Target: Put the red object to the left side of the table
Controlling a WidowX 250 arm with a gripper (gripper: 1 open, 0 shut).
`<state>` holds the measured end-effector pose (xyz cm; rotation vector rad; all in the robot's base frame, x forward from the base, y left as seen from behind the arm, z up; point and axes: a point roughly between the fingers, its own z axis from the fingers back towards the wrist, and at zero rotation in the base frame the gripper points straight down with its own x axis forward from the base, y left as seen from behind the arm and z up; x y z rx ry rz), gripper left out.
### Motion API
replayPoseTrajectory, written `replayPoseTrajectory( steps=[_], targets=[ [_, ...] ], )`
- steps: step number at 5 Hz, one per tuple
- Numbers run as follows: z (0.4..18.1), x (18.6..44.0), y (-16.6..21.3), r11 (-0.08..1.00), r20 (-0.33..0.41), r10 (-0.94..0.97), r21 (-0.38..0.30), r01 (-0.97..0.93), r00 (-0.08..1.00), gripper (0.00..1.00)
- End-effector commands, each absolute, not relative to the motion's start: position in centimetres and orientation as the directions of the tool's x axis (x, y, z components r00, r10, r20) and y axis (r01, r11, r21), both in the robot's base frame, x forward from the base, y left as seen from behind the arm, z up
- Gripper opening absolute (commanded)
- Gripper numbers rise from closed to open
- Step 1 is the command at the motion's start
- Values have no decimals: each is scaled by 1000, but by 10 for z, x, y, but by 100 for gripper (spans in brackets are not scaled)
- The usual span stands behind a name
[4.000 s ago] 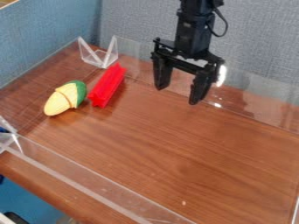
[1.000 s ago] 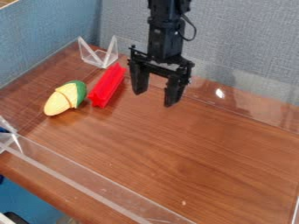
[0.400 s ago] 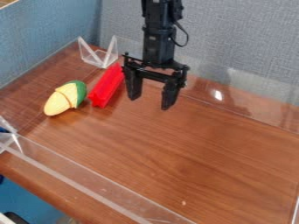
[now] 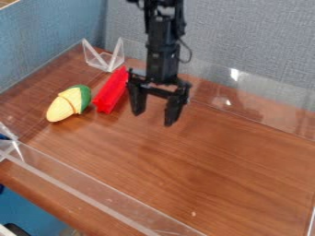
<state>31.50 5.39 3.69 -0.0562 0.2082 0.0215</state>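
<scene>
The red object (image 4: 113,90) is a bright red bar lying on the table (image 4: 197,166) at the back left, angled toward the rear corner. My gripper (image 4: 153,108) points down just right of the bar, low over the wood, with both black fingers spread apart and nothing between them. The finger nearer the bar stands close beside the bar's right edge; I cannot tell whether it touches.
A yellow corn-like toy (image 4: 68,103) with a green end lies just left of the red bar. Low clear acrylic walls (image 4: 105,53) border the table at the back and front. A blue-grey partition rises behind.
The gripper has come down and shifted left toward the red bar, staying open. The bar and the yellow toy have not moved.
</scene>
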Motion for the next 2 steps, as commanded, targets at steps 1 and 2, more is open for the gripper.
replayPoseTrajectory(
  steps=[1, 2],
  targets=[
    [58, 327, 69, 998, -148, -26, -55, 18, 989, 100],
    [58, 336, 76, 996, -140, -73, -61, 65, 988, 100]
  ],
)
